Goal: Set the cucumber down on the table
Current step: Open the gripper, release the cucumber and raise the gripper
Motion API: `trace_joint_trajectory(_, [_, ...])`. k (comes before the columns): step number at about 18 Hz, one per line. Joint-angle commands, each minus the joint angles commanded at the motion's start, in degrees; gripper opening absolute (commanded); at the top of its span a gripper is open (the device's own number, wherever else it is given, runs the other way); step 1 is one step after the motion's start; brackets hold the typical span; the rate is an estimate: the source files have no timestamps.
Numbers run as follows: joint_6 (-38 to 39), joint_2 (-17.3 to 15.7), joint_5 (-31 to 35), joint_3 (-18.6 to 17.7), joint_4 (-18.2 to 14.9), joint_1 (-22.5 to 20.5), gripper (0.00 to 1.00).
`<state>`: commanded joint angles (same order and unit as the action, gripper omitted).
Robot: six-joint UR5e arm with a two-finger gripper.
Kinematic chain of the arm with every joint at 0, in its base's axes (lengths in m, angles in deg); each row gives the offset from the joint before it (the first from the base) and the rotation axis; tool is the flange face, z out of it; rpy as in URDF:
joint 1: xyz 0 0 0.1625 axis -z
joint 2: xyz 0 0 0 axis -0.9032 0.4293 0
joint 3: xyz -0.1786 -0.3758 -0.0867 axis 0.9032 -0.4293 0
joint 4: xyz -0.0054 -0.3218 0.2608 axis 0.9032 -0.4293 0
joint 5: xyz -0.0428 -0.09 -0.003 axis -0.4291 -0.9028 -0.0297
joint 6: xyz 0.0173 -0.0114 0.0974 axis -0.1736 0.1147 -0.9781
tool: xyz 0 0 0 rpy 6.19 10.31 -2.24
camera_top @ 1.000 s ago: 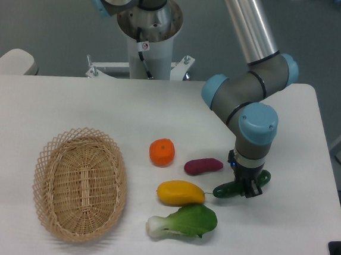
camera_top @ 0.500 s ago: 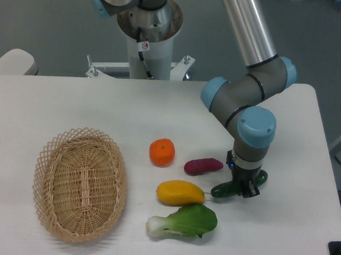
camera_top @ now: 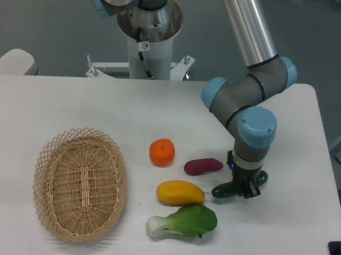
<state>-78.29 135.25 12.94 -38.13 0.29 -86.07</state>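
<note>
Barely anything has shifted: gripper [camera_top: 243,188] remains clamped on the cucumber [camera_top: 226,189], low over the white table [camera_top: 280,238]; grey floor behind.

The gripper [camera_top: 244,190] hides the middle of the cucumber [camera_top: 223,190].

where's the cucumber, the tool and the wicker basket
cucumber [camera_top: 223,190], fixed camera, on its exposed left end
tool [camera_top: 246,190], fixed camera, between its fingertips at the cucumber
wicker basket [camera_top: 117,176], fixed camera, on its right rim
</note>
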Motion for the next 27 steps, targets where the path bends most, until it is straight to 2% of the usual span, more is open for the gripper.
trace_joint_trajectory(3, [2.81, -0.44, 0.0, 0.62, 0.0, 0.09, 1.0])
trace_joint_trajectory(8, [8.61, -1.14, 0.09, 4.83, -0.35, 2.1, 1.0])
trace_joint_trajectory(12, [8.01, -3.42, -0.7, 7.99, -0.97, 3.16, 1.0])
trace_joint_trajectory(14, [7.83, -4.21, -0.62, 9.66, -2.8, 3.25, 1.0])
trace_joint_trajectory(19, [0.55, -6.41, -0.7, 13.62, -10.8, 2.03, 1.0])
trace_joint_trajectory(27, [-13.08, -7.47, -1.49, 14.59, -15.55, -2.89, 1.0])
